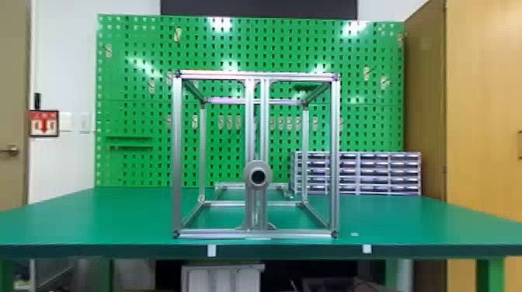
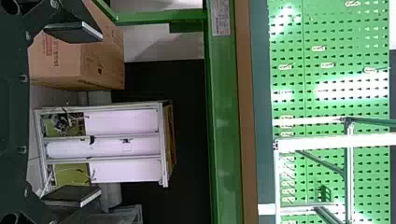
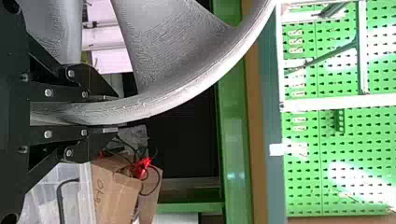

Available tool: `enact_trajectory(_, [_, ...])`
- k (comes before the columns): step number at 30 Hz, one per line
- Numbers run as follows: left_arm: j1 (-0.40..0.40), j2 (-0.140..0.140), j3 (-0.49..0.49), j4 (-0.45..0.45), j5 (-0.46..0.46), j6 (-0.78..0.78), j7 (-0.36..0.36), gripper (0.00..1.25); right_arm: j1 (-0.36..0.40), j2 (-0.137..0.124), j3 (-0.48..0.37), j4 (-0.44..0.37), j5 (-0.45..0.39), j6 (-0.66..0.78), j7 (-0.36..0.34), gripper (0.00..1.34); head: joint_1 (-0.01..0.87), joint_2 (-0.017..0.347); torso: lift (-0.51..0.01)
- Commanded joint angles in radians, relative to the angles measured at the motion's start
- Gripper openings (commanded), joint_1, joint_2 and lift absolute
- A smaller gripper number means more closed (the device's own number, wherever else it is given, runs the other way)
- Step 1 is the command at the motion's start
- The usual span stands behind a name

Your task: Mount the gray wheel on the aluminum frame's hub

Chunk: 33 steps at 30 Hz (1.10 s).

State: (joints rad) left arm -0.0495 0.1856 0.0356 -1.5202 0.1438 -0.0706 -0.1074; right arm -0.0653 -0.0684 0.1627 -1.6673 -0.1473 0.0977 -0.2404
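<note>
Short of worktop's (image 1: pixel 97 217) near edge, our right fingers (image 3: pixel 95 138) pinch gray wheel (image 3: pixel 159 46) by rim, its body leftward of them; left fingers (image 2: pixel 70 31) spread, empty. Hub (image 1: pixel 258 176) sits far and left of right fingers; we'd judge lift, then leftward alignment.

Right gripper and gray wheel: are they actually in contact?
Touching. The right wrist view shows the right gripper with its two fingers closed on the rim of the gray wheel, one against each side.
</note>
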Motion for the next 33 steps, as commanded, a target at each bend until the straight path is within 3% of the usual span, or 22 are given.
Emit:
enact_trajectory(1, [0.0,0.0,0.001,0.0,0.002,0.0,0.0,1.12,-0.011,-0.002,0.02,-0.101,0.0,0.094,-0.034,0.01,-0.005,0.006,-0.499])
enact_trajectory(9, [0.0,0.0,0.003,0.0,0.003,0.0,0.0,1.12,-0.054,-0.005,0.066,-0.249,0.002,0.283,-0.138,0.01,-0.005,0.006,-0.499])
enact_trajectory(13, [0.0,0.0,0.003,0.0,0.003,0.0,0.0,1.12,-0.08,-0.005,0.08,-0.318,-0.037,0.376,-0.192,0.01,-0.005,0.006,-0.499])
enact_trajectory(22, [0.004,0.0,0.004,0.0,0.003,0.0,0.0,1.12,-0.125,0.004,0.083,-0.427,-0.101,0.513,-0.278,0.01,-0.005,0.006,-0.499])
enact_trajectory(33, [0.007,0.002,0.004,0.0,0.003,0.0,0.0,1.12,-0.231,-0.005,0.124,-0.522,-0.189,0.636,-0.375,0.01,-0.005,0.006,-0.499])
